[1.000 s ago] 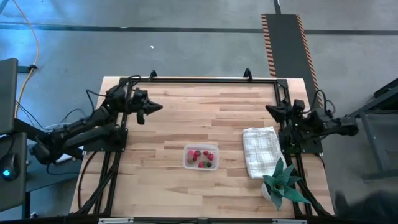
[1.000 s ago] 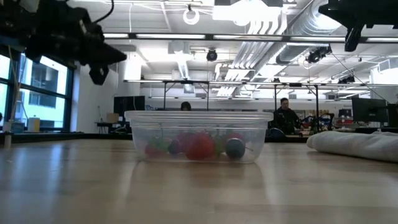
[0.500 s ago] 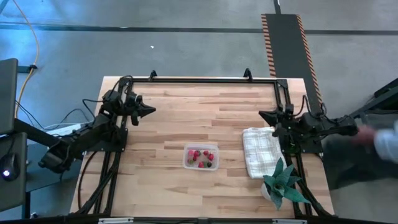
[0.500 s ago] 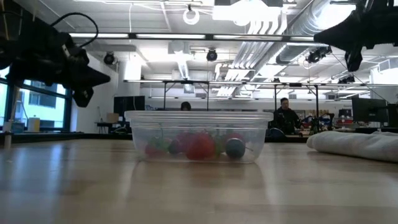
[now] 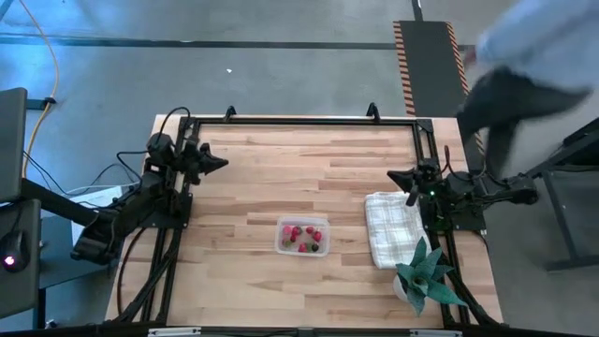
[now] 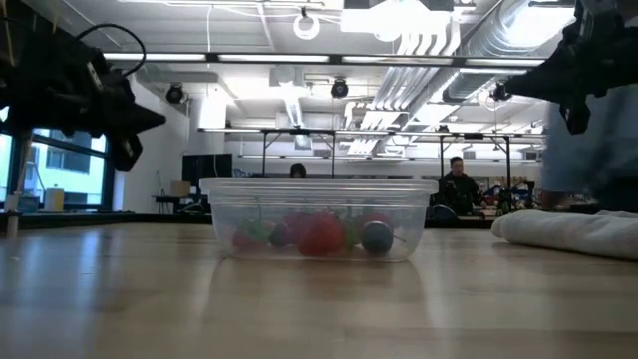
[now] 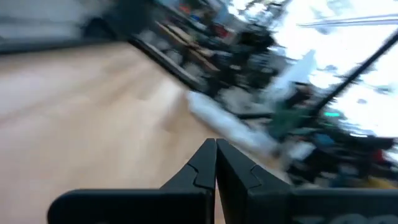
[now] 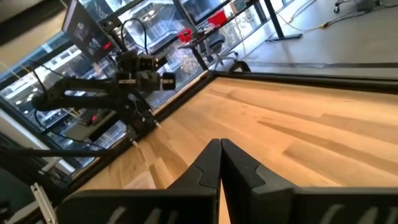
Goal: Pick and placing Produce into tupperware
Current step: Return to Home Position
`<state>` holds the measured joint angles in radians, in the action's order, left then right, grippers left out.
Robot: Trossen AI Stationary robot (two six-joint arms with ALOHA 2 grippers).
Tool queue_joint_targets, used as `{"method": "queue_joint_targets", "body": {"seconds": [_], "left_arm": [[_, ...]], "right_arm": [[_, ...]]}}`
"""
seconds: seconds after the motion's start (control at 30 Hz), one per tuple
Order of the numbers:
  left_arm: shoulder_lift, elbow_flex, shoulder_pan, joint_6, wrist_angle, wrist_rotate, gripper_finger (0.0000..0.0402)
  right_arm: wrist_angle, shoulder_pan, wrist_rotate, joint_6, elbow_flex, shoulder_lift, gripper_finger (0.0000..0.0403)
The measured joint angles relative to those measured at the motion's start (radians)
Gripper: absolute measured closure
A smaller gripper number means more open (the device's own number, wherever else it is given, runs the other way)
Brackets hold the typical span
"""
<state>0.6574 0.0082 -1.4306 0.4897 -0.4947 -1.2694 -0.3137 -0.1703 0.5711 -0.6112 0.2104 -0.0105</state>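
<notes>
Packing looks finished, so the arms stand clear.
Tiny red fruit pieces (image 5: 301,236) lie in clear rectangular plastic tub (image 5: 278,240); left end effector (image 5: 221,163) and right end effector (image 5: 393,175) hang aside, fingers together, empty.

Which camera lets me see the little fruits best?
The low view: the fruits sit close up behind the clear wall of the tupperware. The high view shows them tiny from above. Neither wrist view shows them.

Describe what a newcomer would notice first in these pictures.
The clear tupperware near the middle of the table, with the red produce inside it, draws the eye first. The left gripper and right gripper hang raised at opposite table edges, fingers shut. A white cloth and green plant sit on the right side.
</notes>
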Motion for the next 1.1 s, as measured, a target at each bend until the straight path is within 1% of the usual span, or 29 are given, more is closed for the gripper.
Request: {"method": "queue_joint_targets", "body": {"seconds": [0.07,0.13,0.23,0.3,0.33,0.4,0.47,0.53,0.6,0.67,0.73,0.77,0.83,0.93,1.03,1.1], "left_arm": [[-0.017,0.000,0.032,0.125,-0.075,-0.042,0.0402],[-0.049,0.000,0.087,0.246,-0.198,-0.033,0.0402],[-0.110,0.002,0.185,0.413,-0.422,0.055,0.0402],[-0.155,0.003,0.248,0.468,-0.491,0.136,0.0402],[-0.175,0.003,0.279,0.475,-0.485,0.172,0.0402],[-0.215,0.004,0.333,0.462,-0.413,0.226,0.0402],[-0.248,0.015,0.388,0.417,-0.269,0.255,0.0402],[-0.274,0.044,0.449,0.334,-0.063,0.287,0.0402],[-0.296,0.099,0.520,0.202,0.181,0.348,0.0402],[-0.305,0.172,0.605,0.048,0.437,0.471,0.0402],[-0.304,0.253,0.695,-0.089,0.659,0.638,0.0401],[-0.301,0.290,0.743,-0.145,0.736,0.724,0.0401],[-0.296,0.341,0.830,-0.215,0.807,0.862,0.0401],[-0.297,0.347,0.938,-0.235,0.761,0.983,0.0401],[-0.297,0.272,1.010,-0.215,0.685,1.055,0.0401],[-0.296,0.197,1.036,-0.176,0.624,1.064,0.0401]], "right_arm": [[0.009,0.000,0.007,0.005,0.000,0.000,0.0403],[0.011,0.000,0.017,0.005,0.000,0.000,0.0403],[0.011,0.000,0.032,-0.013,0.000,0.000,0.0403],[0.013,0.000,0.036,-0.020,0.000,0.000,0.0403],[0.021,0.000,0.036,-0.019,0.000,0.000,0.0403],[0.043,0.000,0.036,0.017,0.000,0.000,0.0403],[0.072,0.000,0.036,0.113,0.000,-0.003,0.0403],[0.104,0.000,0.028,0.267,0.000,-0.010,0.0403],[0.153,0.000,0.011,0.428,0.000,-0.024,0.0403],[0.207,0.000,0.007,0.524,0.000,-0.044,0.0403],[0.224,0.000,0.007,0.564,0.000,-0.063,0.0403],[0.224,0.000,0.007,0.567,0.000,-0.073,0.0403],[0.210,0.000,0.005,0.566,0.000,-0.094,0.0403],[0.190,0.000,0.005,0.567,0.000,-0.136,0.0403],[0.192,0.000,0.005,0.567,0.000,-0.173,0.0403],[0.199,0.000,0.003,0.567,0.000,-0.193,0.0403]]}}
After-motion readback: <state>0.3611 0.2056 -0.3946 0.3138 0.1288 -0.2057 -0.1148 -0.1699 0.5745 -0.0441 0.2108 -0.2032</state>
